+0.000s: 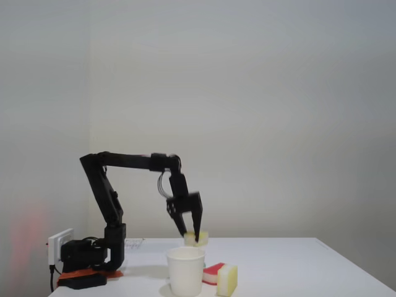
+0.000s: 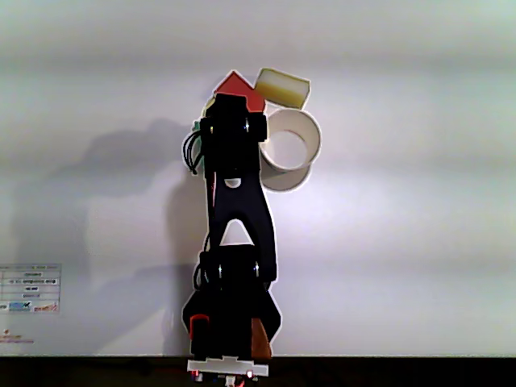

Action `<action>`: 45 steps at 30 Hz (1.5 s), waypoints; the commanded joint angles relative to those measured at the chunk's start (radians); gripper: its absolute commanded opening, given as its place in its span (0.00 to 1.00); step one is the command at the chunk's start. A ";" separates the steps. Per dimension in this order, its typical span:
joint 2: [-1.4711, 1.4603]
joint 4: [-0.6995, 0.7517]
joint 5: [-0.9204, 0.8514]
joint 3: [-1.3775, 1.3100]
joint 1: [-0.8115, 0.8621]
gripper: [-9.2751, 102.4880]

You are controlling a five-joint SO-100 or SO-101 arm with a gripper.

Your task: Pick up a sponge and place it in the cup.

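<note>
1. While I watch the black arm (image 1: 124, 162) from the fixed view, the biggest risk I judge is a collision: it reaches over the white table (image 1: 322, 263) with its wrist bent down, and in the other view, looking down from above, its body covers the left edge of the white paper cup (image 2: 292, 139). A careless swing toward the cup could knock it over.

2. Standing upright near the table's front edge in the fixed view, the cup (image 1: 185, 270) is light and empty as far as I can see. Any sideways brush from a finger or from a carried block would likely push it away from its spot.

3. Just beside the cup sit a red-topped sponge (image 1: 213, 272) and a thicker cream-yellow block (image 1: 227, 279), touching each other. I think a low approach could drag one of them along or get the wrong piece grabbed.

4. Behind the cup is the pale yellow sponge (image 1: 199, 237), held up off the table by the gripper (image 1: 191, 234), one fingertip in front of the foam. I cannot tell how firmly the fingers are clamped on the sponge, since from above the arm hides it. If the hold is shallow or on a corner, I expect the soft foam to twist free during the lift, or to catch on the rolled rim and fall outside.
</note>
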 commanded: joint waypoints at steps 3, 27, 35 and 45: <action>0.075 0.103 0.000 -0.141 0.020 0.08; 0.227 0.026 -0.195 -0.025 0.503 0.08; 0.176 -0.100 -0.195 0.034 0.506 0.09; 0.170 -0.175 -0.235 0.101 0.497 0.20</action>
